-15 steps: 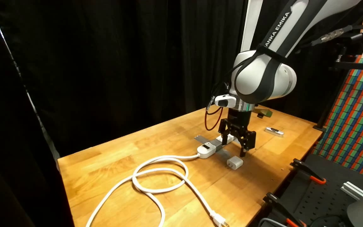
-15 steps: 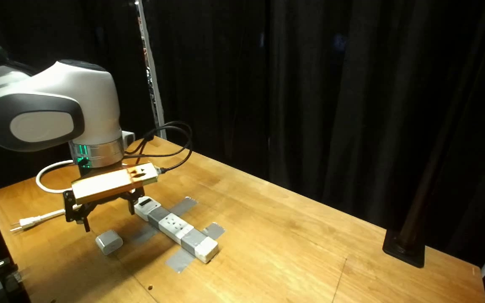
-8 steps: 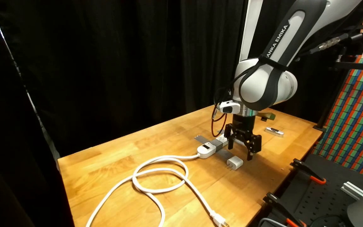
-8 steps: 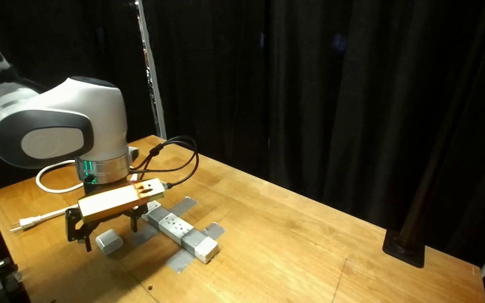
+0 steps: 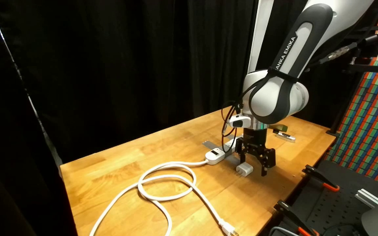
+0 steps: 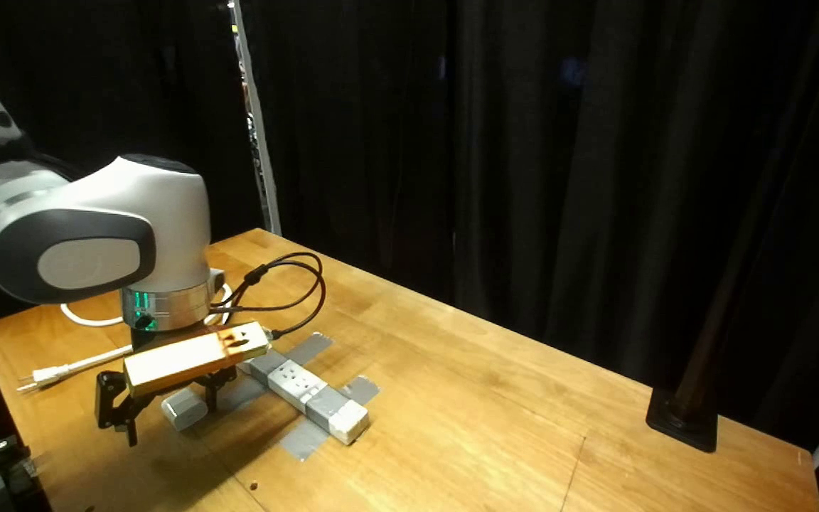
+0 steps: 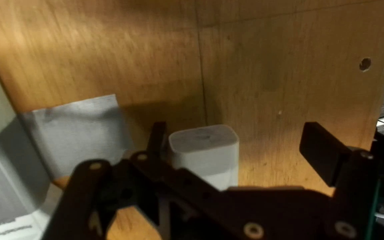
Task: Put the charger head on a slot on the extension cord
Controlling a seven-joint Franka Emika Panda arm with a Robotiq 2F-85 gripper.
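1. Black curtain [image 5: 143,75]: hangs just behind the back edge of the bench [image 6: 488,398] in both exterior views.
2. Bench: stretches far to the right in an exterior view, with a wide run of wood between the extension cord [image 6: 303,387] and a black stand [image 6: 687,427], seen only there.
3. Extension cord: lies on the bench under straps of grey tape [image 6: 304,441], well apart from the back edge. Shows its sockets [image 6: 296,377] in an exterior view, with the plug [image 6: 47,375] near the bench's edge. Spreads most of its looped cable [image 5: 161,198] in an exterior view; gives only a slice of the bar at the left of the wrist view.
4. End effector [image 5: 253,167]: hangs low over the bench with fingers [image 7: 323,151] spread apart, on either side of the charger head [image 7: 207,151]. Leaves a broad gap between one finger and the charger head in the wrist view.
5. Clamps [image 5: 320,178]: jut from the bench's edge in an exterior view.
6. Charger head: lies on the bench between the fingers, near the extension cord but apart from it. In the wrist view, sits just beside one finger; touching or not, cannot tell.
7. Small hole [image 7: 365,64]: pierces the bench near its edge in the wrist view.
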